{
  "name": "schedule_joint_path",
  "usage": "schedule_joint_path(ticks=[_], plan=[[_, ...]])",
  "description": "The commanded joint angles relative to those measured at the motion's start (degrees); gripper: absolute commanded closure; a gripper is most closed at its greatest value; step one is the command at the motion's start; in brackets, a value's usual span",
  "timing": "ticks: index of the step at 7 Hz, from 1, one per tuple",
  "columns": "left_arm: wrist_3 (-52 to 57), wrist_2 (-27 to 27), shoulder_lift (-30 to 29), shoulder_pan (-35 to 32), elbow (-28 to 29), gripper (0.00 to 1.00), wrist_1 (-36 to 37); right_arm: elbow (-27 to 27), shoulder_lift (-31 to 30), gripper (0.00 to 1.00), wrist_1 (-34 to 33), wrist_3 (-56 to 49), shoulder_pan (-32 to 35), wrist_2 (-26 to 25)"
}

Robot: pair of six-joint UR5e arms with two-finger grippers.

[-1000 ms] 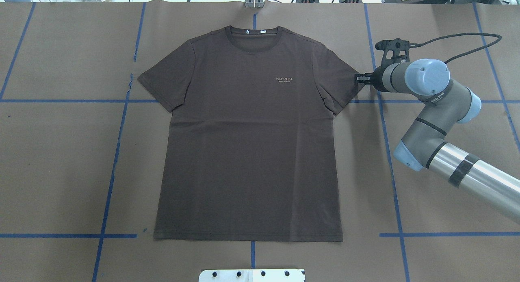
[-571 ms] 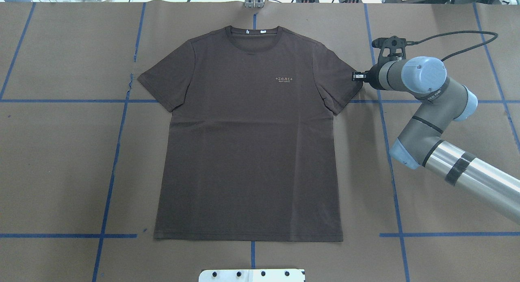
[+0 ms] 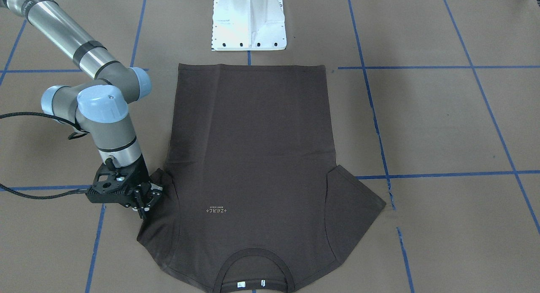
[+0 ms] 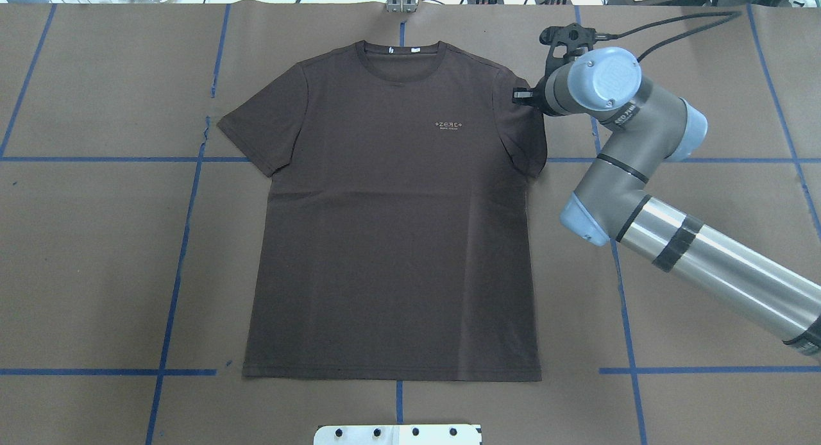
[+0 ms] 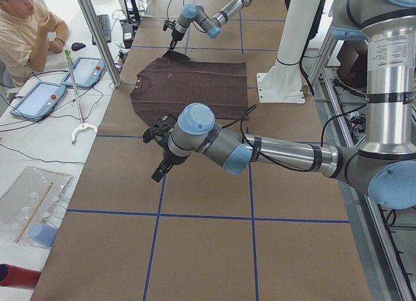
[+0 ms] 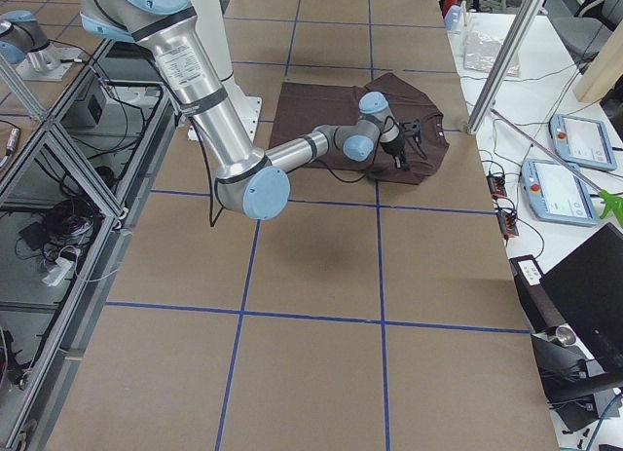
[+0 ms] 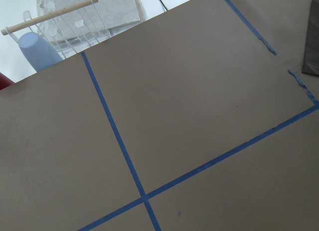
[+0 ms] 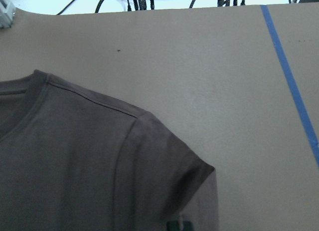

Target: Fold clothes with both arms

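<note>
At the middle of the table [image 4: 96, 252] we find the T-shirt [image 4: 391, 227] lying flat, front up, collar away from the robot. The right gripper [image 3: 148, 199] has its fingers pinching the near sleeve [image 4: 527, 134], which is bunched inward. The left gripper [image 5: 160, 171] hangs over bare table, well apart from the T-shirt; its fingers stand wide open.

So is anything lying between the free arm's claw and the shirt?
Nothing visible. Between the left gripper and the shirt lies only bare table covering crossed by blue tape lines.
</note>
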Motion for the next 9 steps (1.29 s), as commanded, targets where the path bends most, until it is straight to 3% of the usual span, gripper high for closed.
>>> schedule_joint_path(ticks=[1, 3, 6, 7, 8, 9], plan=[[-0.01, 0.00, 0.12, 0.00, -0.09, 0.00, 0.00, -2.15, 5.29, 1.00, -4.41, 2.88, -3.34, -4.67], [-0.01, 0.00, 0.12, -0.09, -0.09, 0.00, 0.09, -5.24, 7.23, 1.00, -4.23, 2.88, -3.88, -5.39], [-0.01, 0.00, 0.21, 0.00, -0.09, 0.00, 0.09, -5.69, 8.47, 1.00, -4.23, 2.88, -4.75, -5.40], [-0.01, 0.00, 0.21, -0.09, -0.18, 0.00, 0.09, -5.78, 8.47, 0.95, -4.23, 2.88, -4.93, -5.40], [-0.01, 0.00, 0.21, -0.09, -0.18, 0.00, 0.09, -5.78, 8.56, 0.01, -4.31, 2.36, -5.45, -6.18], [0.25, 0.09, 0.12, 0.00, -0.62, 0.00, 0.00, -5.69, 9.52, 0.00, -4.58, 1.92, -5.29, -6.19]])
